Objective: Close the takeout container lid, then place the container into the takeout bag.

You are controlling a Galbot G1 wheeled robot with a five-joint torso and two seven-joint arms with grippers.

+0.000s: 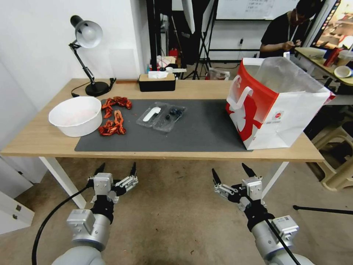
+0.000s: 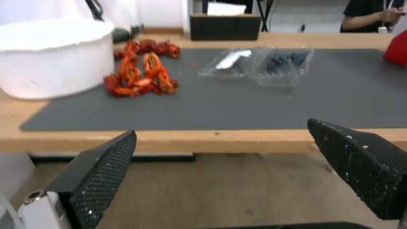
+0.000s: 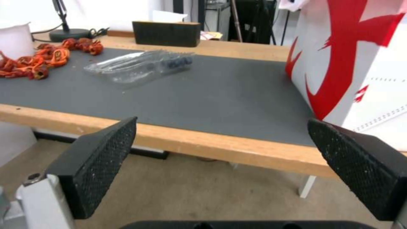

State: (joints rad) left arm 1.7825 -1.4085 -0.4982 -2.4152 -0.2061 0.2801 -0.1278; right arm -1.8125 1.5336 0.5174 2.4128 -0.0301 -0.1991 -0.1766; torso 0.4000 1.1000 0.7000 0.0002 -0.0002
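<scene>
In your head view, the takeout container [image 1: 171, 117] lies open at the centre of the frame on the grey mat [image 1: 206, 129], its lid [image 1: 150, 115] flat on the left with the white spoon piece on it; the takeout bag [image 1: 274, 103] stands upright at the right, well apart; your left gripper [image 1: 116, 170] and right gripper [image 1: 232, 172] hang low in the frame before the table [image 1: 36, 136], jaws spread wide, holding nothing. In your left wrist view, the container (blueberries inside) sits upper centre, near red crayfish [image 2: 142, 74] and a white bowl [image 2: 53, 57]. In your right wrist view, the container sits upper left; the bag fills the upper right.
</scene>
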